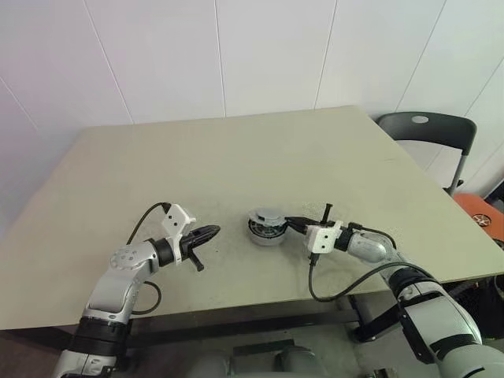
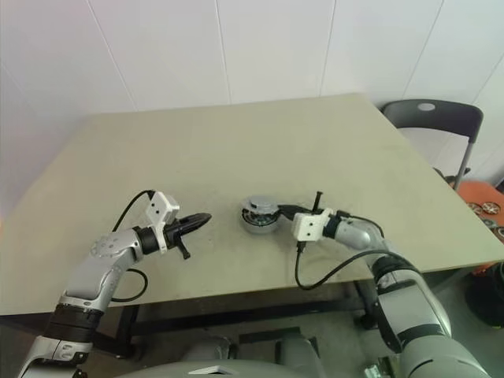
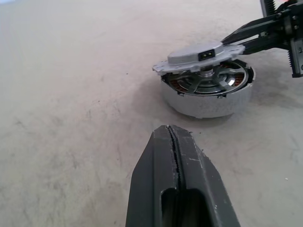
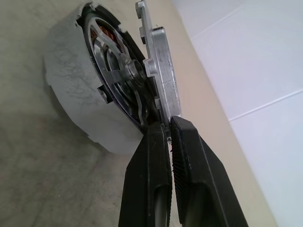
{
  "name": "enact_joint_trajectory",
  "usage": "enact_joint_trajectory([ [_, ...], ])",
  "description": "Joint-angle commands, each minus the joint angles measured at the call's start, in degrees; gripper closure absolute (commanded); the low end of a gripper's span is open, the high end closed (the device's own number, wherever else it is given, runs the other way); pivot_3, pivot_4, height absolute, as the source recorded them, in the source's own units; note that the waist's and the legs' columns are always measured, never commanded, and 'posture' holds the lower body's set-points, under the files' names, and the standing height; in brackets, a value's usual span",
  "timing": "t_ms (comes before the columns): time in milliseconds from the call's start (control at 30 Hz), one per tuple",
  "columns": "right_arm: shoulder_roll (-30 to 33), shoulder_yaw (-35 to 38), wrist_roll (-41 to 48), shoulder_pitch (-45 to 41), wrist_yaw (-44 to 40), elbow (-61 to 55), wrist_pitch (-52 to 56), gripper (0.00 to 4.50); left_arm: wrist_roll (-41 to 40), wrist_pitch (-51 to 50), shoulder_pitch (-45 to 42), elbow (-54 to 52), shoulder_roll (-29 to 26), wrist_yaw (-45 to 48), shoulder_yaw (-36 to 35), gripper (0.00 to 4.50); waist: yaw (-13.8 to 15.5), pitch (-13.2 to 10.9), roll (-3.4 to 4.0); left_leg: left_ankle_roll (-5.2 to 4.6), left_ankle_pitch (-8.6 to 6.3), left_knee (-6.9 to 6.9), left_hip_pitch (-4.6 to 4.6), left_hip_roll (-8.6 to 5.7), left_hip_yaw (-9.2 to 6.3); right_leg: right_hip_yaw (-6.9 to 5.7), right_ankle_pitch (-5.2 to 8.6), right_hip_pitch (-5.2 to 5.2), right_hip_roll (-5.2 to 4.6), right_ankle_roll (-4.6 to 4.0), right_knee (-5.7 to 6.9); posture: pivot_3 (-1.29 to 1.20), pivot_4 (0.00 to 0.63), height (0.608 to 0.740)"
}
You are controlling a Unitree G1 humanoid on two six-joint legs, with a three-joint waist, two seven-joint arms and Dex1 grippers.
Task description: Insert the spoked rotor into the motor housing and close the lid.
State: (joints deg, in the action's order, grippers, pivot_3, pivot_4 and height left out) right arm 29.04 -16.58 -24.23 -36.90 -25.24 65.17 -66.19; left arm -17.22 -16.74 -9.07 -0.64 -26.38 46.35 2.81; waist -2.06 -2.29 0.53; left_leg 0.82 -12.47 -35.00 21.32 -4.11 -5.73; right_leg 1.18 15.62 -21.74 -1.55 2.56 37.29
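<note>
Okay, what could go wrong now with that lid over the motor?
The right gripper pinches the lid only by its rim, and the lid sits tilted, raised above the motor housing; it may slip out or jam crooked on the rotor. The left gripper holds nothing, so the housing could slide on the table.

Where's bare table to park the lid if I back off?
Bare: the far table behind the motor housing, and the strip between it and the left gripper. Crowded: the housing's right, where the right gripper pinches the lid.
</note>
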Motion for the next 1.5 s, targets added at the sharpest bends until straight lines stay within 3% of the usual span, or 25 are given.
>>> enact_joint_trajectory([
  [33,-0.02,-0.73,5.22,-0.61,-8.29,1.08,-2.5,3.7,0.57,1.64,-1.62,0.15,-0.15,0.45,-0.01,4.5,-0.02,-0.06,-0.09,0.0,0.0,0.0,-0.04,0.0,-0.01,-0.02,0.0,0.06,0.0,0.0,-0.01,0.0,0.0,0.74],
  [100,-0.69,0.14,9.79,-0.73,-14.14,0.91,-1.03,3.02,0.72,1.75,-1.95,0.4,-0.04,0.49,0.03,4.5,-0.1,-0.09,-0.16,-0.02,-0.01,-0.01,-0.17,0.01,-0.02,-0.02,0.02,0.22,0.0,0.02,-0.06,0.0,0.0,0.74],
  [167,-2.94,3.18,21.36,0.19,-30.2,-1.94,9.83,2.44,0.76,1.84,-2.29,0.7,-0.03,0.64,0.04,4.5,-0.36,-0.23,-0.38,-0.05,-0.03,0.01,-0.41,0.01,-0.02,-0.02,0.12,0.45,-0.01,0.19,-0.1,0.0,0.0,0.74],
  [267,-3.62,5.64,33.02,0.78,-46.42,-10.91,29.2,1.46,0.7,1.8,-2.72,0.93,0.02,0.96,0.09,4.5,-0.4,-0.33,-0.47,-0.04,-0.05,0.02,-0.83,0.08,-0.06,-0.01,0.15,0.85,0.01,0.24,-0.1,0.0,0.0,0.74],
  [333,-2.37,6.52,40.47,1.87,-53.17,-21.22,47.21,1.46,0.62,1.71,-2.91,0.99,0.12,1.18,0.16,4.5,-0.23,-0.36,-0.43,-0.03,-0.05,0.0,-0.8,0.09,-0.1,-0.01,0.17,0.82,-0.01,0.25,-0.09,0.0,0.0,0.74],
  [433,0.05,8.07,49.44,3.4,-56.53,-35.78,69.55,1.46,0.59,1.64,-3.12,1.1,0.29,1.32,0.27,4.5,0.21,-0.35,-0.38,-0.01,-0.06,0.01,-0.36,0.09,-0.16,-0.02,0.21,0.35,-0.03,0.22,-0.01,0.0,0.0,0.74],
  [567,-1.19,12.35,55.72,3.39,-50.64,-45.15,83.55,1.46,0.61,1.62,-3.05,1.07,0.45,1.36,0.32,4.5,1.52,-0.33,-0.38,-0.01,-0.06,-0.03,0.51,0.08,-0.14,-0.04,0.05,-0.58,-0.04,-0.02,0.05,0.0,0.0,0.74],
  [667,-4.38,14.29,53.75,1.86,-42.58,-45.78,84.32,1.46,0.6,1.57,-3.03,1.09,0.45,1.41,0.31,4.5,1.66,-0.32,-0.39,0.0,-0.05,-0.05,0.98,0.07,-0.14,-0.1,0.0,-1.0,-0.04,0.01,0.04,0.0,0.0,0.74],
  [733,-4.75,12.34,47.22,1.26,-38.29,-42.95,79.62,1.46,0.58,1.56,-3.09,1.1,0.46,1.42,0.29,4.5,1.69,-0.32,-0.39,0.0,-0.05,-0.05,1.05,0.03,-0.13,-0.1,-0.05,-1.05,-0.08,0.09,0.03,0.0,0.0,0.74],
  [867,-3.97,9.47,40.26,1.04,-36.3,-39.84,76.12,1.46,0.5,1.49,-2.99,0.98,0.45,1.45,0.22,4.5,2.25,-0.33,-0.39,0.0,-0.05,-0.09,1.05,-0.01,-0.09,-0.1,0.0,-1.0,-0.1,-0.01,-0.04,0.0,0.0,0.74],
  [967,-2.89,9.4,40.0,1.28,-39.04,-40.63,76.43,0.93,0.32,1.36,-2.84,0.81,0.49,1.42,0.09,4.5,2.64,-0.33,-0.39,-0.01,-0.05,-0.08,1.05,0.0,-0.08,-0.1,0.0,-1.02,-0.08,0.0,-0.02,0.0,0.0,0.74],
  [1067,-1.54,9.51,40.07,1.94,-40.91,-41.63,77.38,0.03,0.13,1.29,-2.74,0.71,0.56,1.41,-0.04,4.5,2.78,-0.32,-0.39,-0.01,-0.05,-0.08,1.05,0.01,-0.08,-0.1,-0.01,-1.01,-0.07,0.02,-0.02,0.0,0.0,0.74],
  [1500,0.74,10.83,36.53,2.4,-36.87,-32.03,79.93,0.03,-6.78,-0.49,-2.45,-3.91,1.71,4.58,-1.54,4.5,2.61,-0.32,-0.4,-0.01,-0.05,-0.14,0.99,0.01,-0.06,-0.11,0.0,-0.93,-0.06,-0.01,-0.01,0.0,0.0,0.74],
])
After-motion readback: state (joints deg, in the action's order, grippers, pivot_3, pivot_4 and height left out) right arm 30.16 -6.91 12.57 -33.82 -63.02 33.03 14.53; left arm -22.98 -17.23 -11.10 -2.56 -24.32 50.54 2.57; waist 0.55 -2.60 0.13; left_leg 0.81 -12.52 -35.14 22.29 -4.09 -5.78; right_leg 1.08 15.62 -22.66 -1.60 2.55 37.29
